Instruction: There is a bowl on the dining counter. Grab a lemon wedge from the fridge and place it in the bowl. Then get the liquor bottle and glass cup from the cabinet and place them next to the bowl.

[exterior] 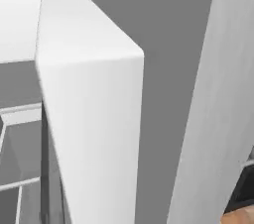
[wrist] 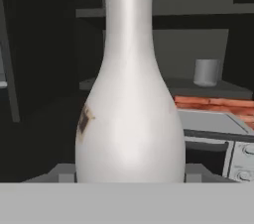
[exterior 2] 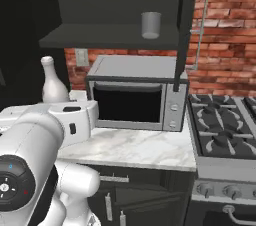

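A tall white liquor bottle (wrist: pixel 130 119) with a small brown mark on its side stands upright between my finger tips. My gripper (wrist: pixel 129 174) is shut on its wide lower body, one grey fingertip (wrist: pixel 63 173) touching each side. In the right base view the liquor bottle (exterior 2: pixel 52 86) rises above my white hand, left of the microwave and away from the shelf. A grey glass cup (exterior 2: pixel 150 25) stands on the dark cabinet shelf (exterior 2: pixel 110 37) above the microwave. The glass cup (wrist: pixel 206 72) is behind and to the right of the bottle in the hand view.
The open dark cabinet door (exterior 2: pixel 183 30) hangs beside the shelf. A steel microwave (exterior 2: pixel 137 97) sits on the marble counter (exterior 2: pixel 135 147), with a stove (exterior 2: pixel 225 127) to its right and a brick wall (exterior 2: pixel 227 30) behind. Large white panels (exterior: pixel 94 109) stand close in the left base view.
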Tool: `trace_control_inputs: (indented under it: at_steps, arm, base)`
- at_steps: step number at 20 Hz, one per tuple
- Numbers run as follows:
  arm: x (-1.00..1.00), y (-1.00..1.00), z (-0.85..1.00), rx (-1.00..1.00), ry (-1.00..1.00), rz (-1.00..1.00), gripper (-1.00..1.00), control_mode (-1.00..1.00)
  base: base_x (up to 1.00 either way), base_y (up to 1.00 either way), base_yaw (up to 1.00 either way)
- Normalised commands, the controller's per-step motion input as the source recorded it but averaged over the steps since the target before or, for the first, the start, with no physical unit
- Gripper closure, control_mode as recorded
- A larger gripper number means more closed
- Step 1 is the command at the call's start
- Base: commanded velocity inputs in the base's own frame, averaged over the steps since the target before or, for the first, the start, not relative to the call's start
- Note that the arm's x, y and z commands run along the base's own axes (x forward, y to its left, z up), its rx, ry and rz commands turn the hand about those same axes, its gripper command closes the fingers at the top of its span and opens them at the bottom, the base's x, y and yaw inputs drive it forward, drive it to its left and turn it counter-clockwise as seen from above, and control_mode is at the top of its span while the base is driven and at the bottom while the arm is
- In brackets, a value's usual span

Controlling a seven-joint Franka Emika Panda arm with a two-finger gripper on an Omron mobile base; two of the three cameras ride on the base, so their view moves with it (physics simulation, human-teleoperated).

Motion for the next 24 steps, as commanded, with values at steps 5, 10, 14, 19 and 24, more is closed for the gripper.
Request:
trace_control_inputs:
  at_steps: [5, 10, 14, 19, 24]
  arm:
    - [0.0, 0.0, 0.0, 0.0, 0.0, 0.0, 1.0, 1.0]
    - [0.0, 0.0, 0.0, 0.0, 0.0, 0.0, 1.0, 1.0]
    - [0.0, 0.0, 0.0, 0.0, 0.0, 0.0, 1.0, 1.0]
    - [0.0, 0.0, 0.0, 0.0, 0.0, 0.0, 1.0, 1.0]
    - [0.0, 0.0, 0.0, 0.0, 0.0, 0.0, 1.0, 1.0]
  base:
    - [-0.23, 0.14, -0.62]
    - [-0.27, 0.07, -0.64]
    - [-0.2, 0.0, -0.66]
    - [-0.11, -0.02, -0.67]
    - [-0.13, -0.1, -0.65]
